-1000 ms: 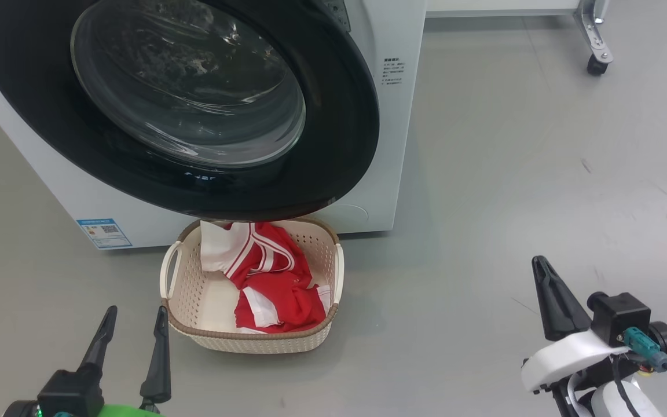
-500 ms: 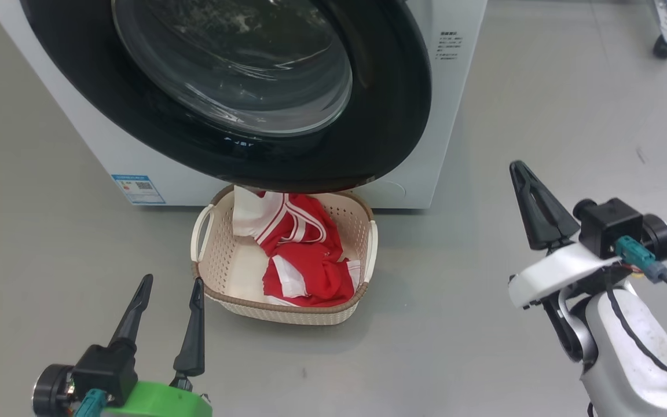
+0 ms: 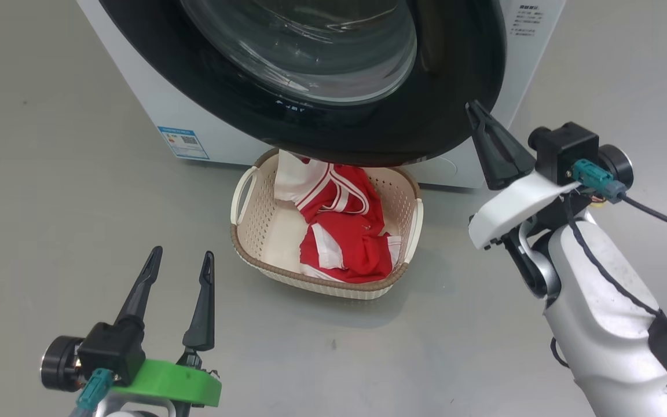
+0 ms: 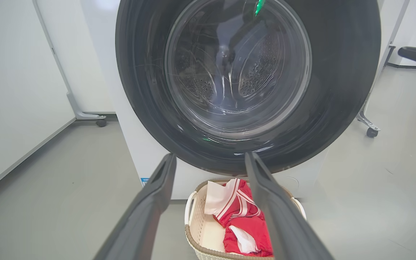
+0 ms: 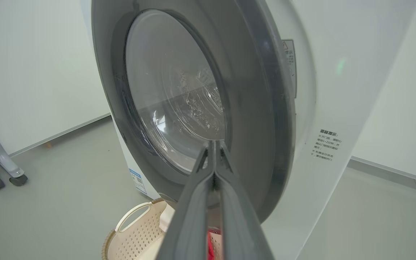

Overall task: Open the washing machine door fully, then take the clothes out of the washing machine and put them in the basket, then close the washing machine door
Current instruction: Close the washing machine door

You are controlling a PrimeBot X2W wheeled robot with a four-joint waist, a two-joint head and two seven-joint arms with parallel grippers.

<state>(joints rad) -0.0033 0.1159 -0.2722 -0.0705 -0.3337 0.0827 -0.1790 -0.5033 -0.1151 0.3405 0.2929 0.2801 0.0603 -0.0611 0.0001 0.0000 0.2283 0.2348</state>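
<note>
Black door (image 3: 449, 75); jaws of right gripper (image 3: 473, 110) nearer.

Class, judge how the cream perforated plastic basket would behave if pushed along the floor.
The cream perforated plastic basket is probably light: thin pierced walls, only red-and-white clothes inside. It would likely slide rather than tip: low, wide, on smooth grey floor.

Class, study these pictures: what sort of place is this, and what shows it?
Likely a lab or test room staged as a laundry corner: a washing machine stands on a bare grey floor with a basket of red clothes before it, beside plain white panels with castors.
</note>
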